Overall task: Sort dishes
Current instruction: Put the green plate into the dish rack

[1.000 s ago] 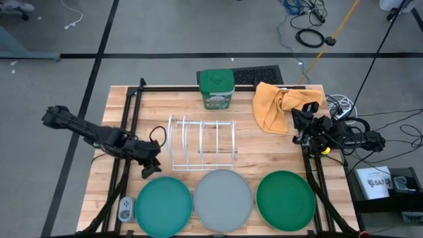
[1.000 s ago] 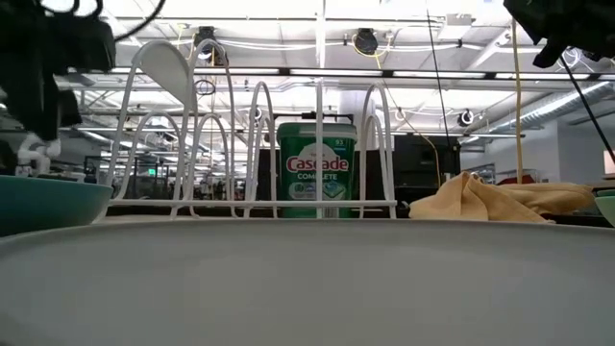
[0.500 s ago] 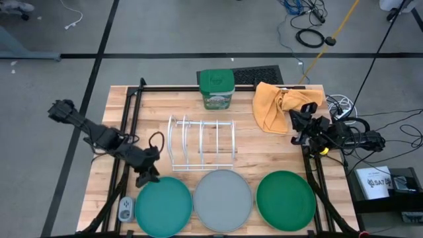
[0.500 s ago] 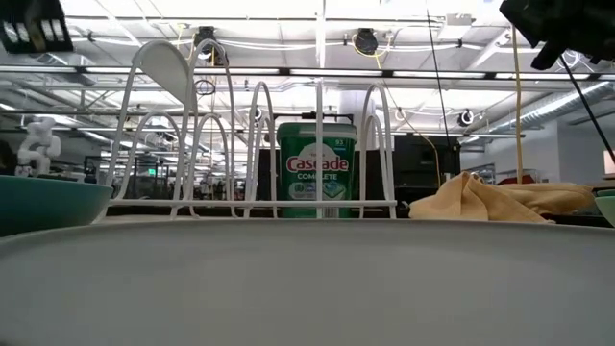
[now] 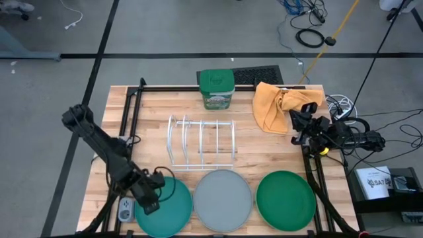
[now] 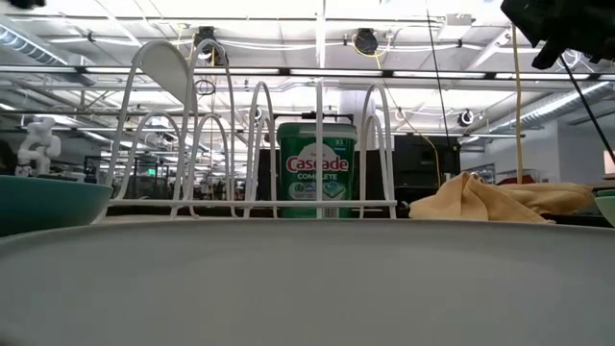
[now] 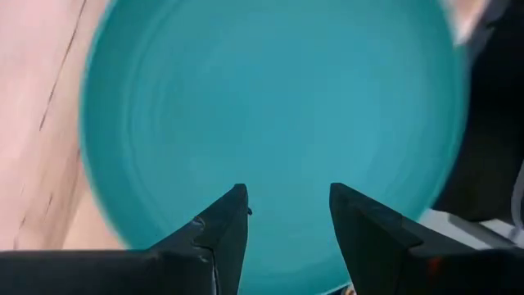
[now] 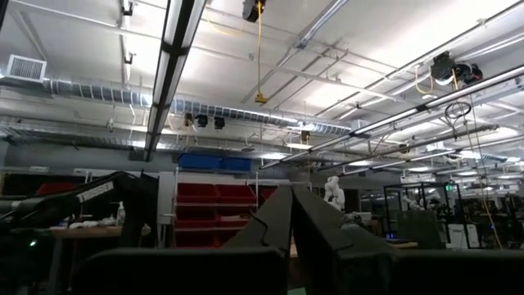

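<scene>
Three round plates lie flat in a row along the table's near edge: teal [image 5: 170, 206], light grey [image 5: 223, 200] and green [image 5: 285, 199]. My left gripper [image 5: 152, 203] hangs over the left part of the teal plate. In the left wrist view its fingers stand open [image 7: 286, 201] above the teal plate [image 7: 270, 115], touching nothing. My right gripper [image 5: 297, 129] waits at the table's right edge beside the orange cloth, its fingers shut [image 8: 292, 205] and pointing slantwise up into the room. The low view shows the grey plate [image 6: 307, 279] up close.
A white wire rack [image 5: 201, 143] stands mid-table, just beyond the plates. A green tub [image 5: 217, 89] stands at the far edge, and an orange cloth [image 5: 281, 106] lies at the far right. A small grey device [image 5: 125, 209] lies left of the teal plate.
My left gripper has gone toward the table's near edge, from beside the rack's left end to above the teal plate, and has left the low view. The plates have stayed where they were.
</scene>
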